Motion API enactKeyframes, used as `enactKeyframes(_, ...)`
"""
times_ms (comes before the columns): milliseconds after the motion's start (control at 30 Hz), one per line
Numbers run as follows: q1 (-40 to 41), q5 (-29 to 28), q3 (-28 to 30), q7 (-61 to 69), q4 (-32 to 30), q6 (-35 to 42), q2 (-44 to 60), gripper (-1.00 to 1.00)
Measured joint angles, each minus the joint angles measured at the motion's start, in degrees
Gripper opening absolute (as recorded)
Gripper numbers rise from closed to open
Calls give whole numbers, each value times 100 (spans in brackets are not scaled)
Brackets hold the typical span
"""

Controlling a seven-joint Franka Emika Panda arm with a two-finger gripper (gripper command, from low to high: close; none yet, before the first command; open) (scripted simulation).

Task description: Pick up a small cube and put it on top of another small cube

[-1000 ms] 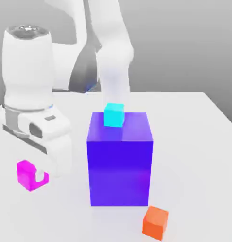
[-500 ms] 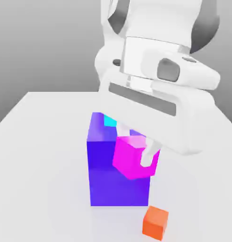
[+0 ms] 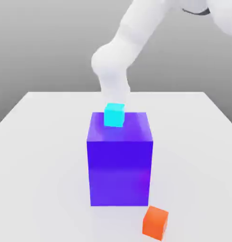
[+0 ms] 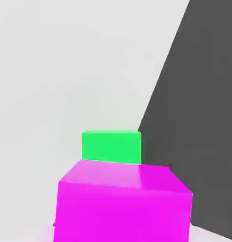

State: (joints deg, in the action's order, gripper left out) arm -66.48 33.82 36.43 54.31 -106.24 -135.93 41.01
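Observation:
The small cube (image 4: 122,203), bright magenta and glossy, sits very close under the hand camera, and my gripper is shut on it. Just beyond it in the hand view, a green cube (image 4: 111,146) rests on the white table (image 4: 65,71). In the exterior view my white arm (image 3: 115,66) rises behind the big block and leaves the picture at the upper right.
A big purple-blue block (image 3: 120,165) stands mid-table with a cyan cube (image 3: 114,115) on its top rear edge. An orange cube (image 3: 155,223) lies on the table (image 3: 42,165) in front of the block. The hand view shows the table's edge against a dark background (image 4: 202,118).
The hand held the magenta cube low at the exterior view's left, carried it in front of the purple block, then moved with it off to the right, out of the exterior view.

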Motion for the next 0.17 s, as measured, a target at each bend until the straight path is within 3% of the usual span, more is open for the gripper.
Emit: enactKeyframes(167, 0, 0, 0, 0, 0, 0, 0, 100)
